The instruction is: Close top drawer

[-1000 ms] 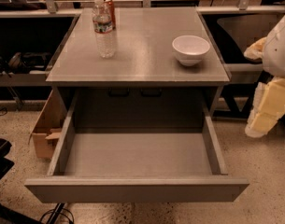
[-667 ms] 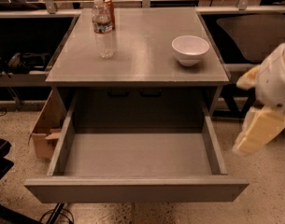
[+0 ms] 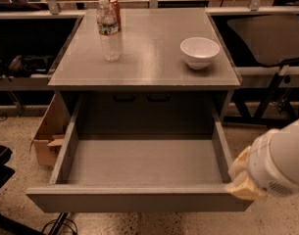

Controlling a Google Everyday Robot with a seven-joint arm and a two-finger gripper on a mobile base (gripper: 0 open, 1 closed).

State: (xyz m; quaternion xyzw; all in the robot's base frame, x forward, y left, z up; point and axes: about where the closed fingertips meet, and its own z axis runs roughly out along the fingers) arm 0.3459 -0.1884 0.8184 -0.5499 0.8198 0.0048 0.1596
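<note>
Moving down from the right edge of the frame, the arm is now sitting at lower right, with the gripper (image 3: 243, 181) pressing against or hanging just beside the front right corner of the top drawer (image 3: 139, 200); contact cannot be confirmed. How its jaws are standing cannot be told, and nothing is showing in them. The drawer is hanging fully out of the desk (image 3: 154, 70) at lower centre, empty, its long axis running left to right and its flat front facing the bottom of the frame. Most of that front is lying to the left of the gripper, so closing is likely calling for a push toward the top of the frame.
</note>
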